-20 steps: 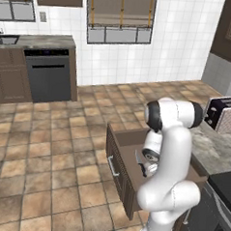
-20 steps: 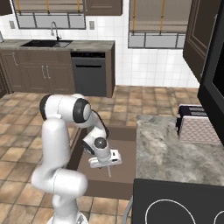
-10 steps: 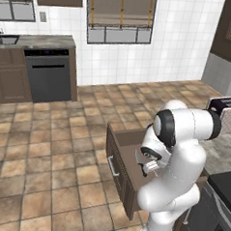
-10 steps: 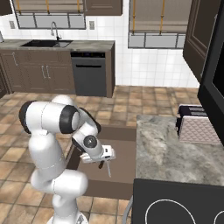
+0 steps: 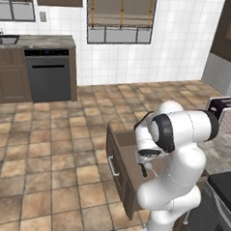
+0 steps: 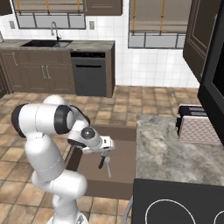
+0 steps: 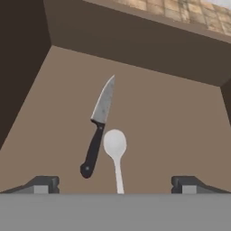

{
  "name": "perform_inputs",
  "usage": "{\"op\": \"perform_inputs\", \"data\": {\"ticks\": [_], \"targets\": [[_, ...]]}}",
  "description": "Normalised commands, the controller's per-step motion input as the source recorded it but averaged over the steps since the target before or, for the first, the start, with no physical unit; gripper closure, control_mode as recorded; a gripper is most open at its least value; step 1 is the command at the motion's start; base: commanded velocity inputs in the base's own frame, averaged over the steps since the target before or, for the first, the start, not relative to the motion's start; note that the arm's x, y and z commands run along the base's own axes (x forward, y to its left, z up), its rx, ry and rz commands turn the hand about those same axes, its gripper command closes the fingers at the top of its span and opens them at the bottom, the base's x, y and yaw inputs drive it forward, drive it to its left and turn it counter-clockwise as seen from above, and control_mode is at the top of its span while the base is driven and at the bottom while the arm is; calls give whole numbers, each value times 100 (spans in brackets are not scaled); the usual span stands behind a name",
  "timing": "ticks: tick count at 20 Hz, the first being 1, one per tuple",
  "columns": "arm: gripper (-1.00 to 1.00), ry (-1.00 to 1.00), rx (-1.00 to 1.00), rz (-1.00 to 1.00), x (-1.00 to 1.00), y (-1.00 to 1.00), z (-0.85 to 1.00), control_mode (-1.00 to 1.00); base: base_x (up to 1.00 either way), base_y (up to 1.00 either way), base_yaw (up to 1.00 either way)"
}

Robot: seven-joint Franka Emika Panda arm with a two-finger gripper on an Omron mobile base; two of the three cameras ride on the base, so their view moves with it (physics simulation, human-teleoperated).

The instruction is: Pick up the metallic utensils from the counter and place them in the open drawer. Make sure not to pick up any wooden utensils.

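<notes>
1. Two utensils lie flat on the floor of the open drawer [image 7: 180, 122]: a knife [image 7: 98, 126] with grey blade and black handle, and a pale spoon [image 7: 115, 155].
2. In the hand view the spoon's round bowl sits just beside the knife's handle, its thin stem running toward the camera; whether they touch I cannot tell.
3. Knife blade points toward the drawer's far wall, handle toward the hand, lying slightly slanted.
4. Fingers [image 7: 43, 184] are spread wide, one tip at each lower corner of the hand view, nothing between them; knife and spoon lie in the gap below.
5. In the right base view the gripper [image 6: 105, 153] hangs over the drawer [image 6: 124, 133], with the knife [image 6: 101, 162] and spoon [image 6: 108, 167] on the brown drawer bottom just under it.
6. In the left base view the drawer [image 5: 115, 158] stands pulled out from the dark base, silver bar handle [image 5: 113, 166] on its front, arm bent down over it, gripper [image 5: 144, 167] raised above its floor.
7. Worktop [image 6: 164, 148] is marbled grey stone, right beside the drawer in the right base view.
8. Toaster [image 6: 194, 127] sits on the worktop's far end; a black cooktop [image 6: 175, 203] is at the near end.
</notes>
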Motion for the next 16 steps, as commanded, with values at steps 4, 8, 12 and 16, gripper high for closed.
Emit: {"op": "perform_inputs", "data": {"ticks": [4, 8, 12, 16], "targets": [[-100, 22, 11, -3, 93, -28, 100, -100, 0, 0, 0], [-100, 24, 19, -6, 80, -41, 100, -100, 0, 0, 0], [-100, 22, 28, -11, 71, -42, 100, -100, 0, 0, 0], [-100, 16, 33, -8, 78, -37, 100, -100, 0, 0, 0]]}}
